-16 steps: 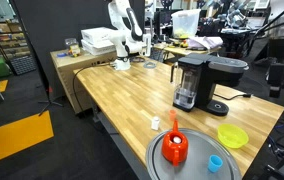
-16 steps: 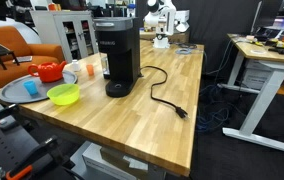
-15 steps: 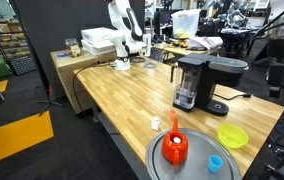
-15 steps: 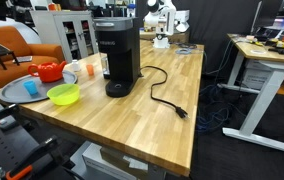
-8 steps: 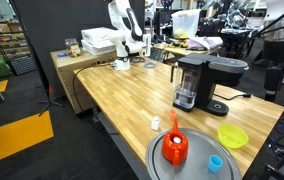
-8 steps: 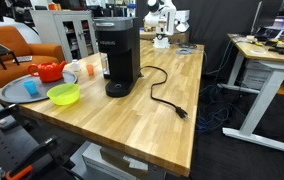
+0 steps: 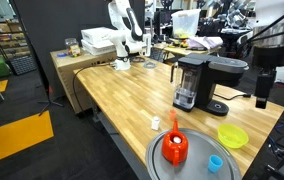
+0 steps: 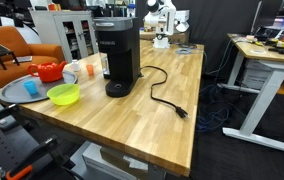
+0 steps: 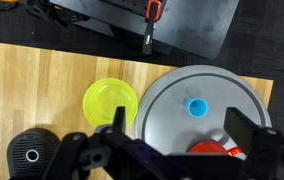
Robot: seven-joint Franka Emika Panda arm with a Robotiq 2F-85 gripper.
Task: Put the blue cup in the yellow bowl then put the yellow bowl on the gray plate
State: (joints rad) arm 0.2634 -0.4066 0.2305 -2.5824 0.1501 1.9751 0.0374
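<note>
The blue cup (image 9: 196, 106) stands on the gray plate (image 9: 232, 85), next to a red kettle-like object (image 9: 214, 150). The yellow bowl (image 9: 110, 102) sits empty on the wooden table, beside the plate. In both exterior views the cup (image 7: 215, 162) (image 8: 31, 87) is on the plate (image 7: 197, 170) (image 8: 12, 93) and the bowl (image 7: 233, 136) (image 8: 64, 95) is next to it. My gripper (image 9: 180, 128) is open and empty, high above the plate and bowl. It also shows in an exterior view (image 7: 260, 98), hanging above the bowl.
A black coffee machine (image 7: 197, 80) (image 8: 115, 58) stands near the bowl, and its cord (image 8: 167, 100) trails across the table. A small white cylinder (image 7: 155, 123) stands beside the plate. The plate lies at the table's end edge.
My arm has moved a little away from the right edge of an exterior view, and the gripper now hangs above the bowl. The cup, bowl and plate have not moved.
</note>
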